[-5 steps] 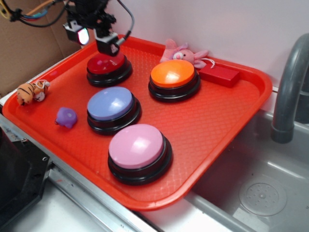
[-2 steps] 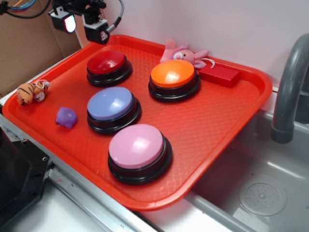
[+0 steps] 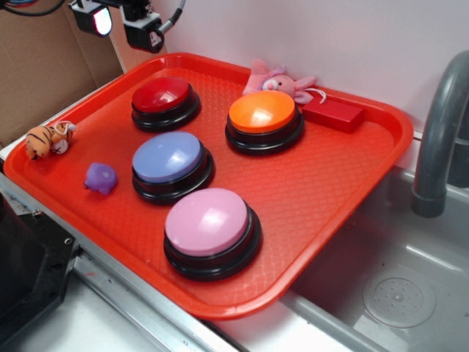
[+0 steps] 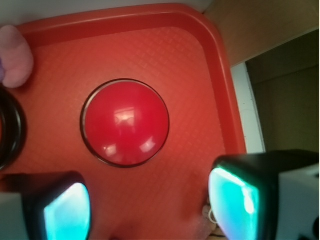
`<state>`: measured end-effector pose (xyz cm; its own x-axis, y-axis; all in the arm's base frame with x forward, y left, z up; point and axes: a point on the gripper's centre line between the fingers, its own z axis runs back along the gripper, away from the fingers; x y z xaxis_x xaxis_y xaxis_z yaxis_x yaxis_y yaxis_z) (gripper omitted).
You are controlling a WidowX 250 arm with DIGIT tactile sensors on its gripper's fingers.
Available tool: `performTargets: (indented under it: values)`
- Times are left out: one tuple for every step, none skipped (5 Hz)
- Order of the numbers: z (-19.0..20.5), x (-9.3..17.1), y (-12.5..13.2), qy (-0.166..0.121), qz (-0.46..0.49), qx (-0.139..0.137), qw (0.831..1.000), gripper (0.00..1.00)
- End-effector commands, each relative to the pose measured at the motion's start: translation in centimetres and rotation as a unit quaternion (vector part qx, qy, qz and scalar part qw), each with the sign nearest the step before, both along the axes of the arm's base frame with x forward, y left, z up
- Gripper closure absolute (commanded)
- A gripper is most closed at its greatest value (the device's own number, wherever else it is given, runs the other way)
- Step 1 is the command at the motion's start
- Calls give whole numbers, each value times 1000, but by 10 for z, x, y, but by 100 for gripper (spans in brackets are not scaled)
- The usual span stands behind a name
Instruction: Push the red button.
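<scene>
The red button [image 3: 162,95], a glossy dark red dome on a black base, sits at the back left of the red tray [image 3: 330,176]. In the wrist view the red button [image 4: 125,121] lies straight below, in the middle of the frame. My gripper [image 3: 119,23] hangs well above the tray's back left corner, up and to the left of the button, not touching it. The gripper [image 4: 150,207] is open, its two glowing pads far apart with only tray floor between them.
On the tray also stand an orange button [image 3: 263,117], a blue button [image 3: 170,162] and a pink button [image 3: 209,227]. A pink plush [image 3: 277,79], a flat red block [image 3: 333,112], a purple toy [image 3: 100,177] and a tiger toy [image 3: 47,139] lie around. A sink with faucet [image 3: 440,125] is at right.
My gripper has risen from just above the red button's cap and drawn back to the upper left, leaving the button fully uncovered.
</scene>
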<state>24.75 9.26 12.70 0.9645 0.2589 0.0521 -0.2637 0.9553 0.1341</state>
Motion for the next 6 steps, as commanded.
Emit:
performTargets:
  values:
    - [41,8,4,-51,-2,5,999,0]
    - [45,6,2,-52,0,5,999,0]
    - [47,5,3,-55,3,4,998,0]
    - [49,4,1,-59,2,8,998,0]
    - [52,2,-2,-68,-4,12,998,0]
    - [56,-3,-4,-90,-18,8,996,0]
